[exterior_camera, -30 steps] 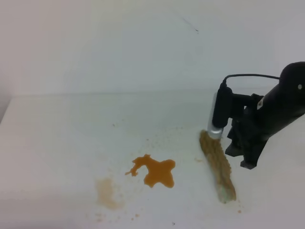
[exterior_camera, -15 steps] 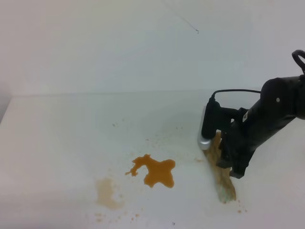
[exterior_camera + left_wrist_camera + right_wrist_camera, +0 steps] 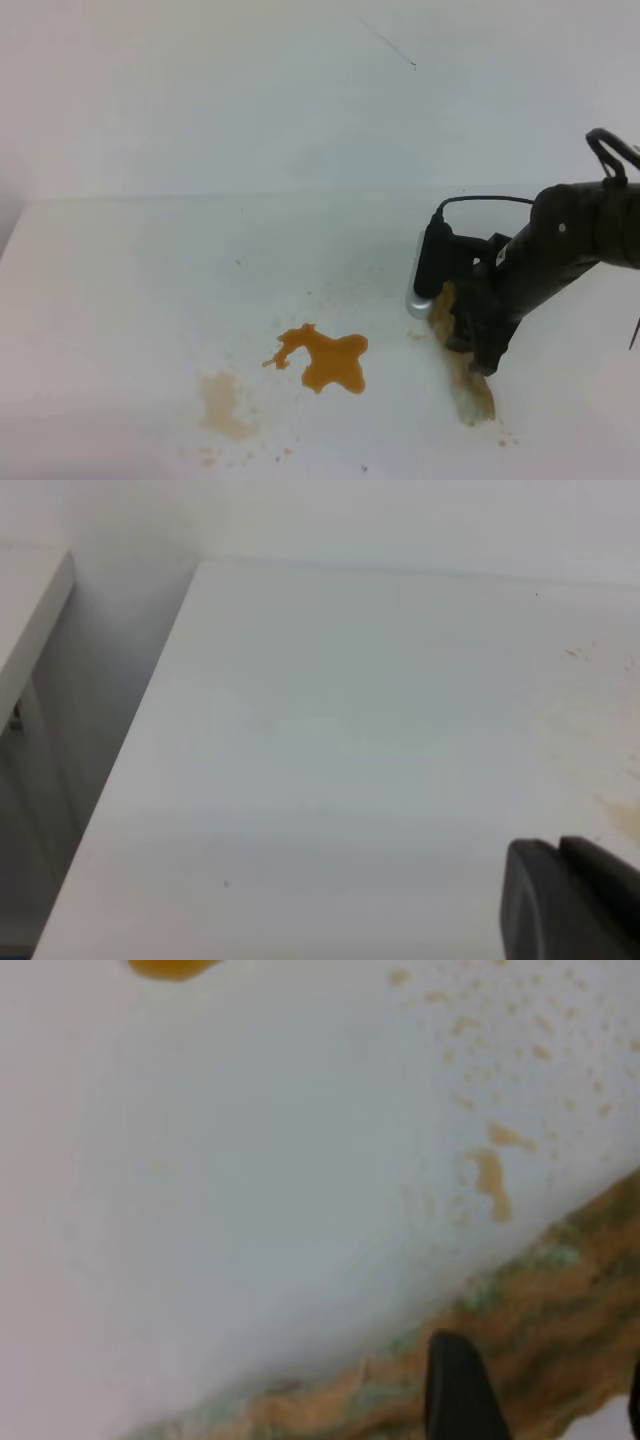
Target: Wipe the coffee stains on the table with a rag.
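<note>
Progress so far: none of the wiping is done, as far as the views show. Coffee stains [image 3: 323,360] sit intact on the table [image 3: 130,290]: the orange-brown lobed blotch is whole and glossy, with a paler tan smear to its lower left and fine specks scattered around it. Rag [image 3: 468,385] lies flat on the table well to the right of the blotch, long axis running toward the near edge, its greyish end nearest the camera.

Right gripper [image 3: 478,352] is down over the upper-middle part of the rag, jaws spread wide and not yet closed on the cloth. In the right wrist view one dark fingertip [image 3: 455,1390] stands against the ribbed cloth at the bottom of the frame; whether it presses in, I cannot tell. Left gripper [image 3: 575,900] shows only as a dark corner over bare table; open or closed cannot be told.

Change against the earlier high-view frames: the right arm was above and beside the rag's far end; it has since come lower and leftward over the cloth. Rag and stains have not shifted.

Remaining: close on the rag, carry it to the blotch, wipe blotch, smear and specks.
</note>
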